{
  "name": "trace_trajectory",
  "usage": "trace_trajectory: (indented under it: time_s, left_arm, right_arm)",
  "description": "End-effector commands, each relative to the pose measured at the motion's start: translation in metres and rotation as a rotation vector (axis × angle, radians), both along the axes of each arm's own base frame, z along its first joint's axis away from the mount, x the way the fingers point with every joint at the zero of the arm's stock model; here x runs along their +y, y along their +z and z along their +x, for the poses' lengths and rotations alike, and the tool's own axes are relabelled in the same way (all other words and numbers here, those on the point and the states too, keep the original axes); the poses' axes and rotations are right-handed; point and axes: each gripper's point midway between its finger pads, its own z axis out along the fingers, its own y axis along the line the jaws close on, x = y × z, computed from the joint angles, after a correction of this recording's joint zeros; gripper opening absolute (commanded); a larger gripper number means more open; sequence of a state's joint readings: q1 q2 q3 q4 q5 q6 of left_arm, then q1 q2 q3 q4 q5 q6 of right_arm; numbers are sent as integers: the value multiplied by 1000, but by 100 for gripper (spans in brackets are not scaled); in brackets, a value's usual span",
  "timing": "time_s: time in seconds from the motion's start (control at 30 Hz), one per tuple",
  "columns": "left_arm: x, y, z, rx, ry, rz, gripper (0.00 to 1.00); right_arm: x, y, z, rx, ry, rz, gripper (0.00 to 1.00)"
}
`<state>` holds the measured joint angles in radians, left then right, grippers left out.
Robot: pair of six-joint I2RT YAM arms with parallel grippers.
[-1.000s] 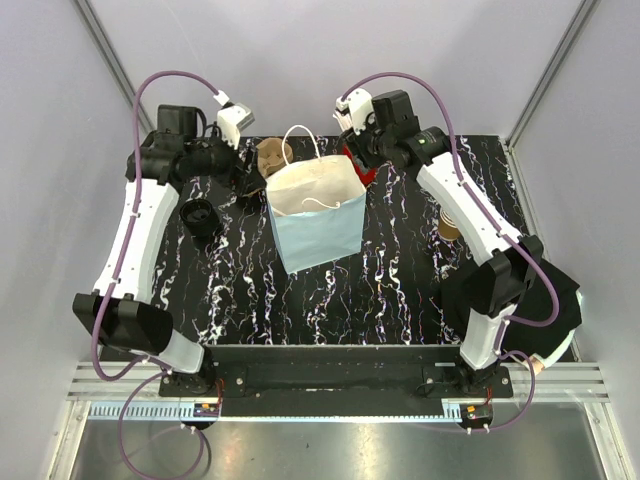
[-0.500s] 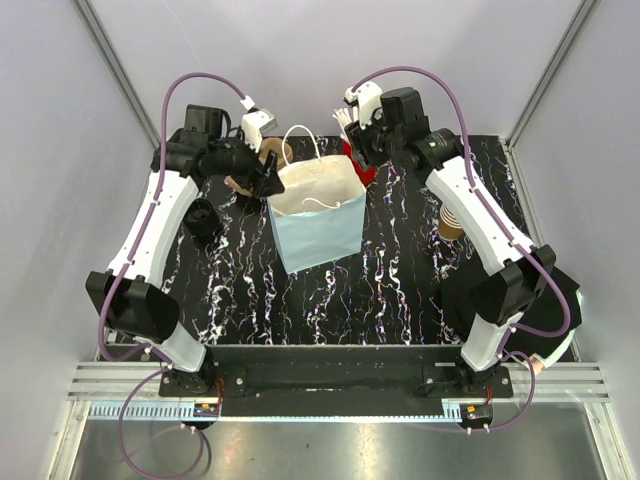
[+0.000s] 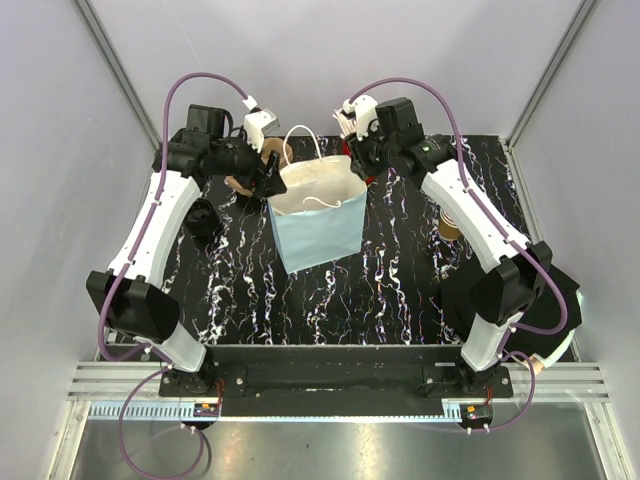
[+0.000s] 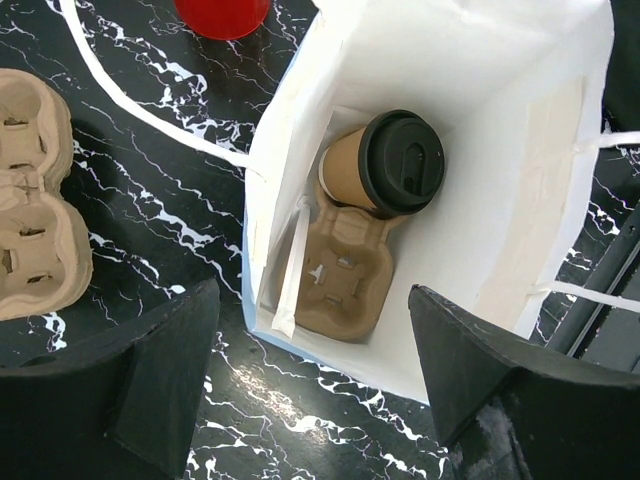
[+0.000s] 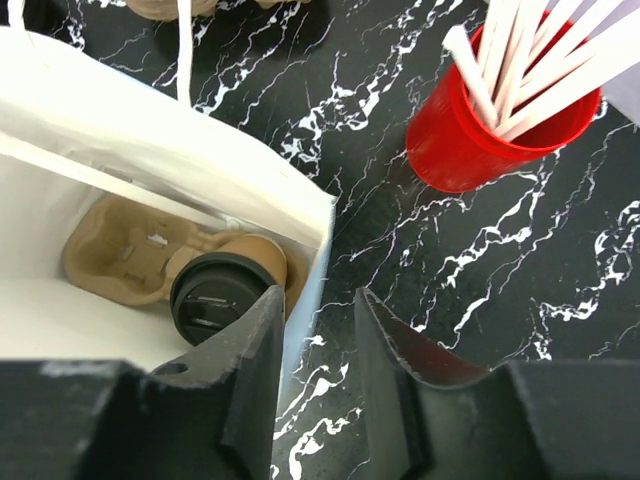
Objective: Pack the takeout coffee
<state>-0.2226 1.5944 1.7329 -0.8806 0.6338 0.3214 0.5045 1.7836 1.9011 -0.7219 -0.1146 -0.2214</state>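
**Coffee in the bag, both tools at its rim**
We found the pale blue bag mid-worktop, the takeout coffee upright inside in a carrier. Nearer the front, the left tool hung wide open and empty above it. The right tool, slightly farther back, narrowly straddled the bag's wall, grip unclear.

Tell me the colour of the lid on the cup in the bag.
Black lid; clearest in left wrist view.
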Motion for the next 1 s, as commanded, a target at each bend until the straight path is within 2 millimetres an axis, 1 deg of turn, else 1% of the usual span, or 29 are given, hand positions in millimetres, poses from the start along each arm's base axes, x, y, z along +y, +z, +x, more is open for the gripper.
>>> trace_trajectory:
  time_s: [0.0,0.1,0.23,0.3,0.6,0.63,0.7,0.83,0.97]
  left_arm:
    - [-9,19,7,-70,-32,-32,80]
    - [-10,17,8,-66,-35,-30,80]
    - [-11,16,8,-63,-38,-30,80]
    - [-11,16,8,-65,-38,-30,80]
    - [-11,13,10,-59,-35,-25,80]
    - [-12,11,10,-56,-37,-23,80]
    - [-10,11,12,-58,-26,-17,81]
    - [-8,7,20,-60,3,-2,80]
    - [-6,4,29,-65,33,15,80]
  right_arm:
    - [4,9,-3,-17,13,39,38]
    - [4,7,-5,-10,13,38,36]
    - [3,5,-8,-7,11,31,29]
    - [3,6,-8,-13,2,26,29]
    - [-7,28,-13,-109,-69,-31,25]
    - [-8,35,-15,-123,-78,-25,25]
    - [-10,41,-17,-134,-83,-20,24]
    - [-15,53,-26,-159,-90,-13,24]
    - [-19,54,-34,-156,-92,-19,24]
